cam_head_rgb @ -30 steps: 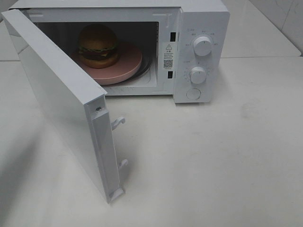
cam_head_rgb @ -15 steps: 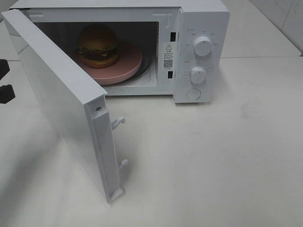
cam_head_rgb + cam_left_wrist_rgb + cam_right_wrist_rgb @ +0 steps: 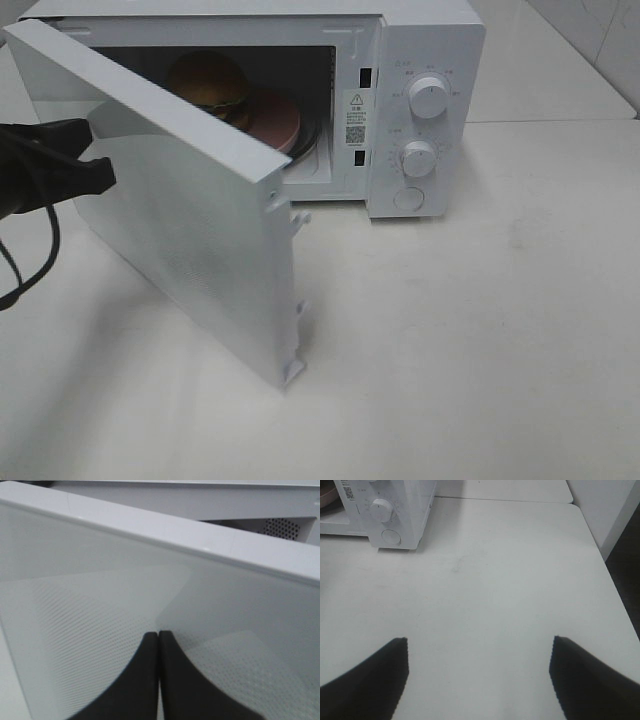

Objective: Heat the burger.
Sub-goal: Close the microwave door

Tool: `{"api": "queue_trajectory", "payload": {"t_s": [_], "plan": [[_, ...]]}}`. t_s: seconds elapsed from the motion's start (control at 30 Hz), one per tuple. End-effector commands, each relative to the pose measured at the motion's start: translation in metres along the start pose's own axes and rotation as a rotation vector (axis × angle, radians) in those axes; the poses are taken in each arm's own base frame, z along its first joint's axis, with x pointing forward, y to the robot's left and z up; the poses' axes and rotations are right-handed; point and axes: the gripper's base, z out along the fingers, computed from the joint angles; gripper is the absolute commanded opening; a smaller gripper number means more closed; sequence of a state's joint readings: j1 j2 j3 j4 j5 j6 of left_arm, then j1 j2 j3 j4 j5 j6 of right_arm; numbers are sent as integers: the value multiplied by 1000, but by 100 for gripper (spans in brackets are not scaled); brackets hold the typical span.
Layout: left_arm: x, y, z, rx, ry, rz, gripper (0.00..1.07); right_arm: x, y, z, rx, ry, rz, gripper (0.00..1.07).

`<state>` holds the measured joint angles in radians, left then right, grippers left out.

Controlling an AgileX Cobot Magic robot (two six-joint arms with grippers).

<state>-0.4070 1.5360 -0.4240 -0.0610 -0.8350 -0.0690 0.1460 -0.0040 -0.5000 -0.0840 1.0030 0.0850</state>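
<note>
The burger (image 3: 208, 80) sits on a pink plate (image 3: 282, 122) inside the white microwave (image 3: 425, 60), half hidden behind the door (image 3: 195, 225). That door stands partly swung toward the opening. My left gripper (image 3: 100, 155) comes in from the left edge and rests against the door's outer face. In the left wrist view the left gripper (image 3: 158, 634) is shut, its black fingertips pressed together against the door glass (image 3: 100, 605). My right gripper (image 3: 479, 642) is open over bare table, with nothing between its fingers, and is out of the high view.
The microwave's two knobs (image 3: 428, 97) and a round button (image 3: 408, 199) are on its right panel. The white table (image 3: 480, 330) spreads in front and to the right. A tiled wall rises at the far right, and the table edge (image 3: 605, 565) shows in the right wrist view.
The left gripper has come in from the left edge onto the door's outer face. The door has swung toward the opening, hiding much of the burger and plate.
</note>
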Motion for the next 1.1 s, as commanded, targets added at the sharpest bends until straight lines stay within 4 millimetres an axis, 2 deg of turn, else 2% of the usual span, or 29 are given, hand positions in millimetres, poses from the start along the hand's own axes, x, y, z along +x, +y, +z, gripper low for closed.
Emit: {"api": "queue_trajectory", "payload": {"t_s": [0.03, 0.23, 0.37, 0.7, 1.1], "plan": [[-4, -12, 11, -6, -25, -3, 0, 2, -1, -4, 10, -39, -10, 76], [-3, -34, 31, 17, -23, -22, 0, 2, -1, -4, 10, -39, -10, 76], [-4, -42, 39, 15, -27, -25, 0, 2, -1, -4, 10, -39, -10, 76], [-14, -72, 66, -72, -56, -16, 0, 2, -1, -4, 10, -39, -9, 76], [-17, -97, 102, -74, -66, -31, 0, 2, -1, -4, 10, -39, -9, 76]]}}
